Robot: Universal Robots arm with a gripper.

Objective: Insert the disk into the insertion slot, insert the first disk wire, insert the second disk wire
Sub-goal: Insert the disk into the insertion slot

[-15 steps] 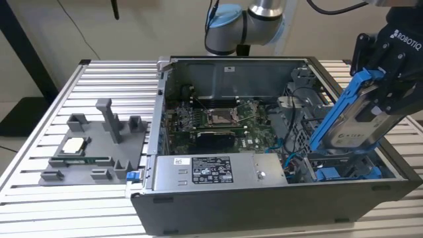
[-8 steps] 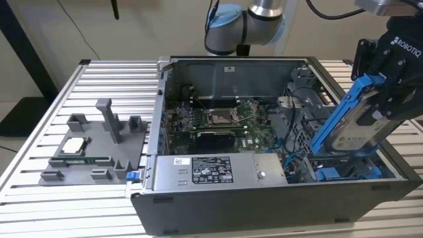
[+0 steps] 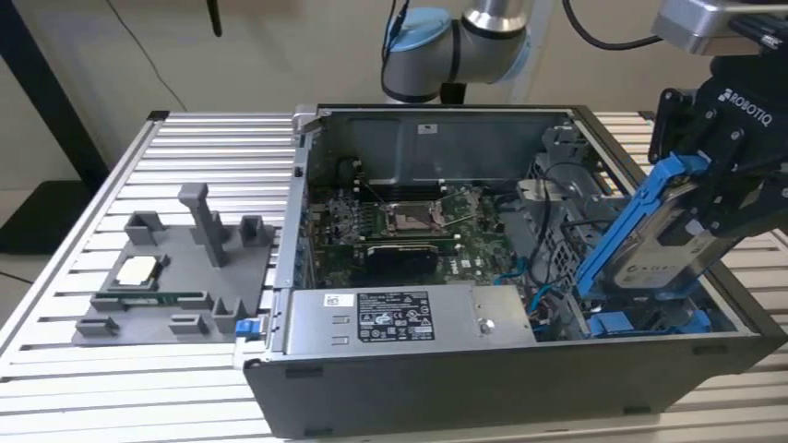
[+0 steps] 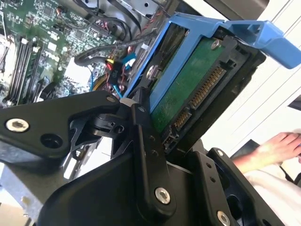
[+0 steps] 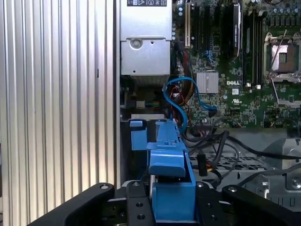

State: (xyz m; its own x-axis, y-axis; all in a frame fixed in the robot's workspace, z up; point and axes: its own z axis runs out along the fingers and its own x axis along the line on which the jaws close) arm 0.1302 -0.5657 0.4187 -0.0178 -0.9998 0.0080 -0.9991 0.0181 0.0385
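You're on step one: your fingers point(image 4: 148, 150) clamp the tilted disk point(image 3: 652, 245) above the insertion slot point(image 3: 640, 323) at the case's point(image 3: 407, 392) four o'clock, and seating it calls for squaring up.

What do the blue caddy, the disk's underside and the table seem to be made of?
The caddy looks like moulded plastic: uniform bright blue, rounded edges, soft sheen. The disk shows a green circuit board underneath in the second wrist view, with a gold-toned connector row. The table is probably aluminium: pale silver ribbed slats, matte.
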